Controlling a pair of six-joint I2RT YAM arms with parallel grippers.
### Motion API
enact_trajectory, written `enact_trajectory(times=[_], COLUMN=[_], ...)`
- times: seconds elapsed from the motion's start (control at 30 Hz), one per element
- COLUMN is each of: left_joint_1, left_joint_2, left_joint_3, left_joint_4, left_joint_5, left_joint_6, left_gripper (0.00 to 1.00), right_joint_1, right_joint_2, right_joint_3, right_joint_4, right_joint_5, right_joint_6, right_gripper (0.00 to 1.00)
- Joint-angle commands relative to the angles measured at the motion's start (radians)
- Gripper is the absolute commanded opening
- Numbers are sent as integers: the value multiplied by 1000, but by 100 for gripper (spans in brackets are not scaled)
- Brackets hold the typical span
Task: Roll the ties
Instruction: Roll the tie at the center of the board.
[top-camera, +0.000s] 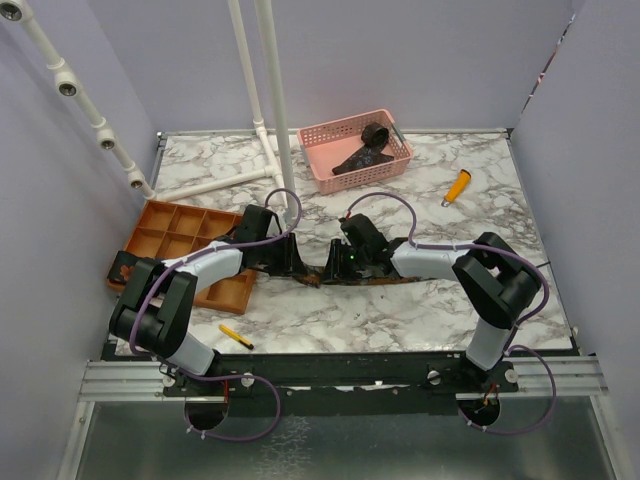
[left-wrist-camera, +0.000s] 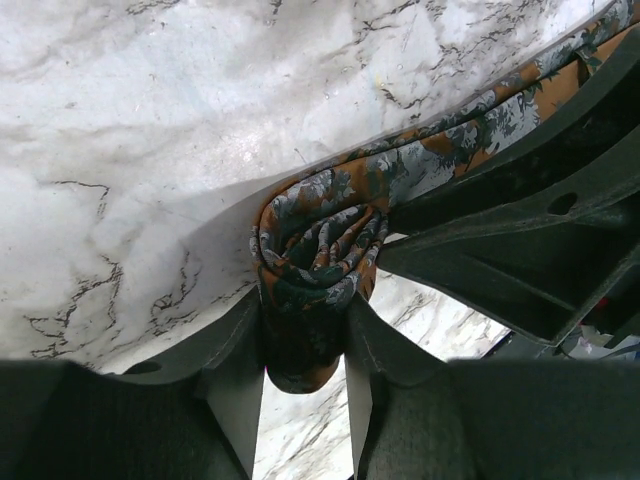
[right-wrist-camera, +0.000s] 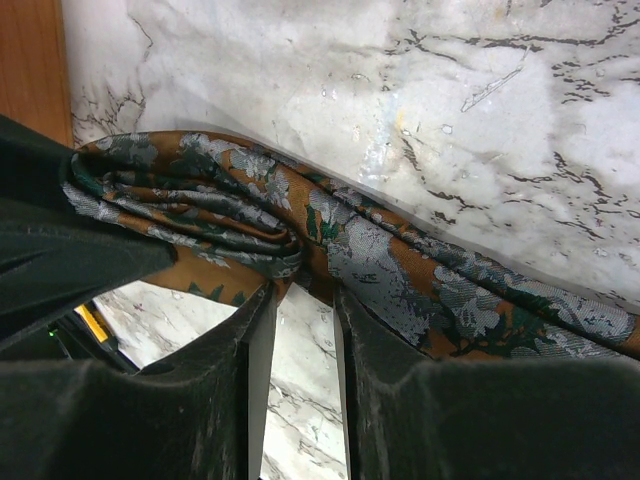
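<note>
Rust-and-grey-green floral weave: the tie (left-wrist-camera: 330, 240) lies mid-table on the marble top (top-camera: 400, 315), between both arms. The left gripper (left-wrist-camera: 305, 315) has the rolled end, fingers (left-wrist-camera: 232, 385) pressed against either side of the coil (left-wrist-camera: 320, 255). The right gripper (right-wrist-camera: 302, 300) has its tips nipped on a fold of the same tie, just where the loose strip leaves the coil. The strip trails off to the right across the marble.

Risks as we read them:
- The coil is slack and its layers gape at the centre. If either grip lets go, we expect it to spring open.
- The left grip catches only one edge of the coil, so a turn could telescope the layers out sideways.
- The two grippers sit very close together. A wrist roll here could knock fingers or trap cloth between them.
- Slick fabric on slick marble: the tail may feed in skewed and the roll could come out cone-shaped.

Pose: both arms reach forward and inward, elbows out, wrists tipped down, meeting at table centre. The pink basket (top-camera: 322, 135) at the back holds a dark tie (top-camera: 368, 142), well apart.
</note>
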Motion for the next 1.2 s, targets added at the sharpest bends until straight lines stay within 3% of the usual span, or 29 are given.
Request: enact_trajectory(times=[0.0, 0.13, 0.27, 0.47, 0.57, 0.83, 0.97, 1.17], left_joint_1=[-7, -27, -45, -46, -46, -63, -79, -153], left_joint_2=[-4, -11, -9, -8, 3, -22, -48, -43], left_joint_3=[20, 7, 3, 6, 10, 15, 68, 181], left_joint_4=[26, 26, 25, 25, 26, -1, -142, -380], left_joint_5=[35, 36, 27, 9, 15, -34, -186, -530], left_joint_6=[18, 20, 14, 17, 21, 12, 12, -11], left_gripper=[28, 27, 52, 58, 50, 2, 0, 0], right_joint_1=[-5, -5, -6, -6, -6, -6, -6, -6], right_joint_2=[16, 16, 28, 34, 34, 1, -80, -248], right_joint_3=[-44, -40, -40, -48, -49, -50, -85, -207], right_joint_4=[-70, -72, -74, -72, -71, -88, -116, -134], right_joint_5=[39, 41, 45, 52, 51, 54, 97, 147], right_joint_6=[-38, -38, -35, -35, -33, -26, -12, -6], right_gripper=[32, 32, 32, 32, 32, 32, 33, 34])
